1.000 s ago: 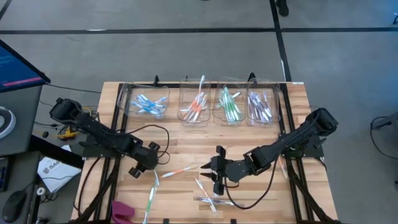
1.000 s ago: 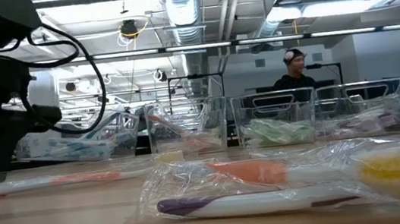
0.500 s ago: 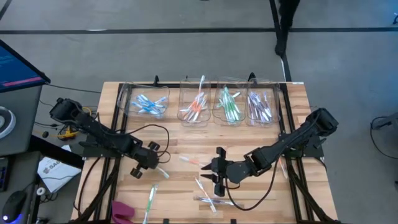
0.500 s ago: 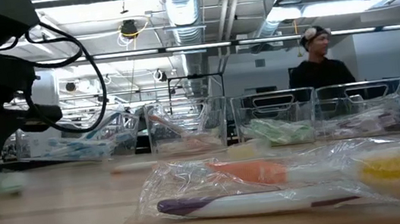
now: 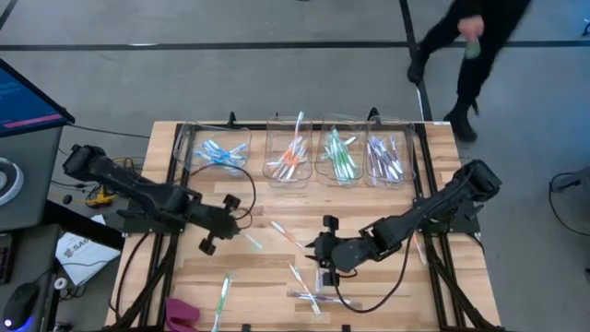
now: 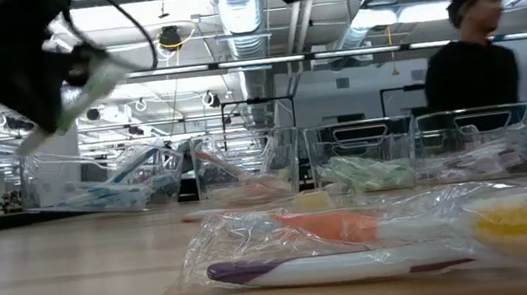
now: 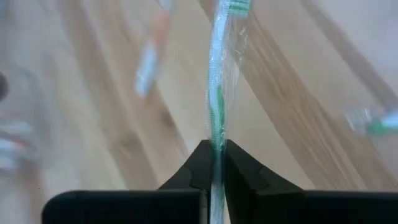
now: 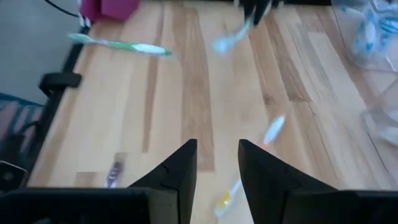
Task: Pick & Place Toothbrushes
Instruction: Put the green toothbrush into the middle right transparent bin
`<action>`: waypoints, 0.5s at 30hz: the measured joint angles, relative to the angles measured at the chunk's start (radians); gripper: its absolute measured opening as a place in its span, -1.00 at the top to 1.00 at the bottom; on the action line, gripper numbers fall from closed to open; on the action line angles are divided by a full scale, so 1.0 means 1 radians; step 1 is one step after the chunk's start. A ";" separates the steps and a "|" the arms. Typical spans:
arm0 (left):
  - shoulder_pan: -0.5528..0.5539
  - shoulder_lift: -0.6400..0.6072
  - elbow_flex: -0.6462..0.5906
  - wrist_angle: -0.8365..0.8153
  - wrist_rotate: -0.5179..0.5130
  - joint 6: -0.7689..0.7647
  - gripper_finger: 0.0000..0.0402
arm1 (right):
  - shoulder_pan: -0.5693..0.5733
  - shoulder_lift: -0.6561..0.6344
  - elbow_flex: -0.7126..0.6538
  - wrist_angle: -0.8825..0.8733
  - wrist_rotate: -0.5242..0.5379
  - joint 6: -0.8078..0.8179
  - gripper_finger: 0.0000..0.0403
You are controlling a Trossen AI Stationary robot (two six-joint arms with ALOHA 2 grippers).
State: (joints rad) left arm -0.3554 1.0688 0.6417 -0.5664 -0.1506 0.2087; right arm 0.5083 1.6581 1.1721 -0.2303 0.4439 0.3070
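My left gripper [image 5: 232, 231] hangs above the table's left-centre, shut on a green-accented toothbrush [image 7: 216, 93] in a clear wrapper. That toothbrush shows pale and slanted in the low view [image 6: 89, 83]. My right gripper [image 8: 217, 168] stands open over the table's middle [image 5: 318, 251] with nothing between its fingers. Just ahead of it an orange toothbrush [image 8: 273, 130] lies flat on the wood. Further loose toothbrushes lie near the front edge: a green one [image 5: 221, 295] and a purple wrapped one [image 5: 309, 300]. My left gripper pinches the toothbrush's handle [image 7: 215, 140] between its two fingers. The handle runs along the fingers and out past their tips, with the green bristle head [image 7: 236, 6] at the far end. The toothbrush is lifted clear of the table and slants.
Four clear bins stand along the far edge, holding blue [image 5: 221, 152], orange [image 5: 288, 157], green [image 5: 339, 157] and purple [image 5: 385, 157] toothbrushes. A pink object [image 5: 180, 314] lies at the front left corner. A person [image 5: 470, 46] walks beyond the table's far right.
My left gripper has shut on the green toothbrush lying on the table and risen with it, so it now hangs clear of the wood. The orange toothbrush between the grippers has slid toward the far edge and turned. My right gripper has tipped slightly.
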 joint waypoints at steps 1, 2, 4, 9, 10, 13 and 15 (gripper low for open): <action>0.015 -0.016 0.012 0.009 0.000 0.026 0.96 | -0.004 0.000 0.000 -0.007 0.000 0.000 0.45; 0.032 -0.035 0.018 0.033 -0.001 0.044 0.96 | -0.009 0.000 0.000 -0.009 -0.001 0.000 0.45; 0.061 -0.069 0.014 0.125 0.006 0.049 0.95 | -0.015 0.000 0.000 -0.007 -0.002 0.006 0.45; 0.124 -0.122 -0.092 0.499 0.168 0.079 0.96 | -0.044 0.000 0.000 0.023 -0.002 0.007 0.45; 0.134 -0.121 -0.125 0.603 0.196 0.079 0.96 | -0.051 0.000 0.000 0.030 -0.002 0.007 0.45; 0.158 -0.092 -0.228 0.939 0.248 0.050 0.96 | -0.071 0.000 0.000 0.057 -0.001 -0.019 0.41; 0.174 -0.055 -0.285 1.118 0.262 0.033 0.96 | -0.084 0.000 0.000 0.073 0.002 -0.037 0.35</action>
State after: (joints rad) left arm -0.1817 1.0139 0.3564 0.5521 0.1111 0.2417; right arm 0.4240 1.6581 1.1717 -0.1574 0.4458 0.2699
